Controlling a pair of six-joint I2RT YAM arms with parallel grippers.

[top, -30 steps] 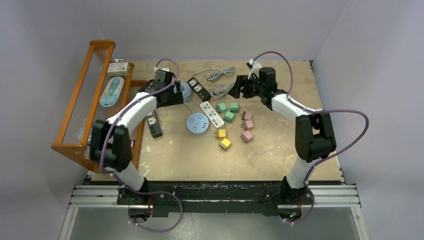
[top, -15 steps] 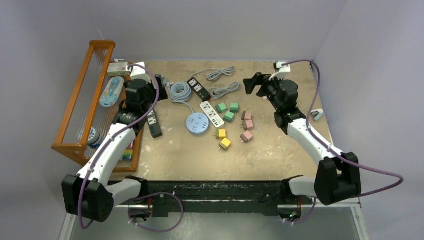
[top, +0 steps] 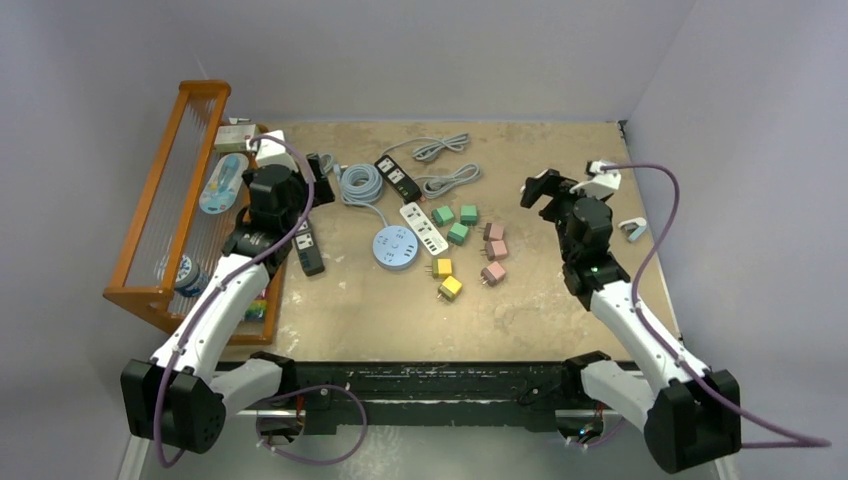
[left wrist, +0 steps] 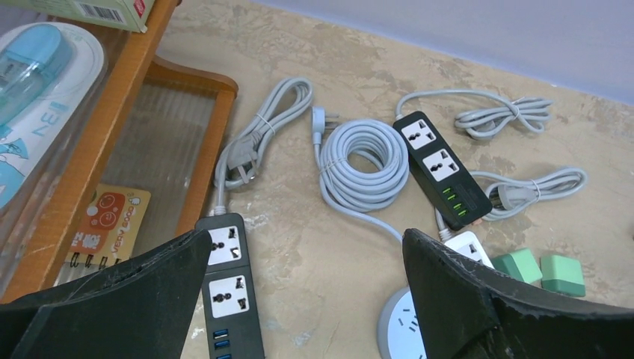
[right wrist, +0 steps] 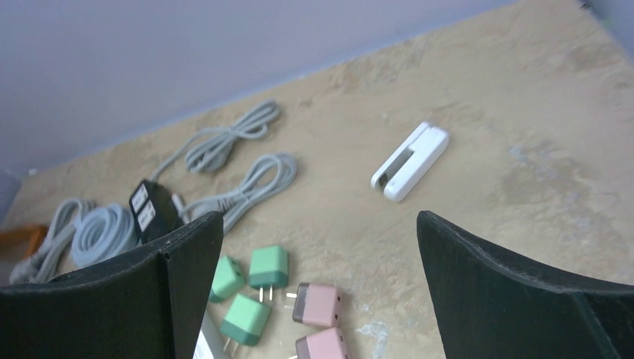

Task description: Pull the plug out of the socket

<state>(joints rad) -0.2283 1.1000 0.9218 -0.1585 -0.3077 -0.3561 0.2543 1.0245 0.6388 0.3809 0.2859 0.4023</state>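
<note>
Loose plugs lie mid-table, none seated in a socket: green plugs [top: 457, 221] [right wrist: 268, 267], pink plugs [top: 494, 250] [right wrist: 317, 305] and yellow plugs [top: 446, 279]. The sockets are a black strip [top: 308, 248] [left wrist: 225, 277], a second black strip [top: 397, 178] [left wrist: 441, 170], a white strip [top: 423, 228] and a round socket [top: 395, 245] [left wrist: 400, 329]. My left gripper [top: 322, 170] [left wrist: 306, 239] hangs open above the table by the near black strip. My right gripper [top: 540, 188] [right wrist: 320, 217] is open and empty, to the right of the pink plugs.
A coiled grey cable [top: 360, 183] [left wrist: 362, 161] and bundled cords [top: 448, 180] [right wrist: 239, 187] lie at the back. A wooden rack [top: 150, 215] with packages borders the left edge. A small white device [right wrist: 410, 161] lies alone on the table, and a small clip [top: 632, 228] sits far right.
Both arms have drawn back from the far strips, the left toward the rack, the right to the right. Both grippers have opened wider.
</note>
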